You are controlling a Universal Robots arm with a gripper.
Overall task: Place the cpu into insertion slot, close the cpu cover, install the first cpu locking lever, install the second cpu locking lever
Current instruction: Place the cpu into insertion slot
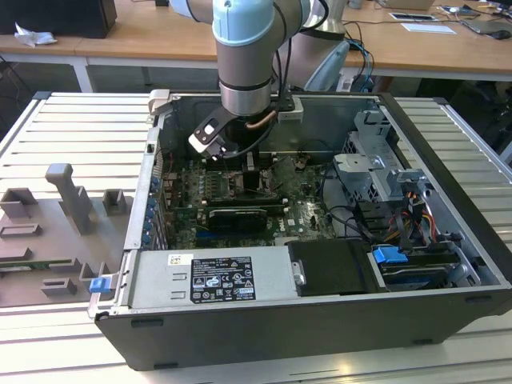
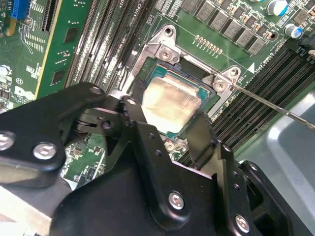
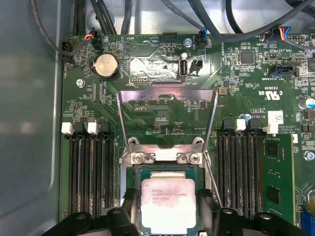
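The open black gripper (image 2: pixel 166 117) straddles the pale silver-topped square cpu (image 3: pixel 168 201), which sits in the dark, silver-rimmed insertion slot (image 3: pixel 162 157) beneath the raised silvery frame-shaped cpu cover (image 3: pixel 167 92); placing looks nearly done and wants the chip flat.

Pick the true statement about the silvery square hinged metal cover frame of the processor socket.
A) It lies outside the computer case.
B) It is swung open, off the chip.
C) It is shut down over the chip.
B: in the first wrist view the silvery square cpu cover is swung back on its hinge, with green board showing through its cut-out, and the pale silver-topped square cpu lies uncovered.
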